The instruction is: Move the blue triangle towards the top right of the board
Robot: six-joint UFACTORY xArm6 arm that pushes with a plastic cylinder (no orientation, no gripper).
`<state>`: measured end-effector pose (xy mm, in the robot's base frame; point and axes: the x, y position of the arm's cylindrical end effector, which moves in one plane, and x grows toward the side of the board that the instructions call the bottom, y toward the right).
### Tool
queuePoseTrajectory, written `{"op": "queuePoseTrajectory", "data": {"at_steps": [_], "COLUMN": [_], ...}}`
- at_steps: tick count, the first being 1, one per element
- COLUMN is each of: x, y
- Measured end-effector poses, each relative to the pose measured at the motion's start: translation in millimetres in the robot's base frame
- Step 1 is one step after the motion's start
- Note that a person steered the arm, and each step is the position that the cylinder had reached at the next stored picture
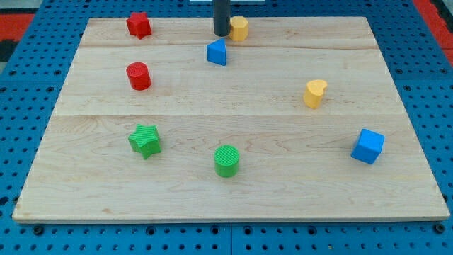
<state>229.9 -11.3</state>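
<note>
The blue triangle [217, 52] lies on the wooden board [233, 205] near the view's top, a little left of centre. My tip [221, 33] stands just above it in the view, slightly to its right, a small gap apart from it. A yellow block [239, 28] sits right beside the tip on its right, close to or touching the rod.
A red star-like block [139, 25] is at the top left, a red cylinder [139, 76] below it. A green star [145, 140] and a green cylinder [227, 160] sit at the lower middle. A yellow heart-like block [315, 93] is at the right, a blue cube [367, 146] at the lower right.
</note>
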Motion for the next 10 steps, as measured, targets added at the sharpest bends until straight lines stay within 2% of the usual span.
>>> {"op": "queuePoseTrajectory", "data": {"at_steps": [1, 2, 3, 4, 5, 7, 8, 10], "x": [0.0, 19.0, 68.7, 91.3, 79.5, 63.4, 53.2, 58.0], "y": [-15.9, -54.5, -82.8, -39.2, 4.0, -77.7, -62.5, 18.1]}}
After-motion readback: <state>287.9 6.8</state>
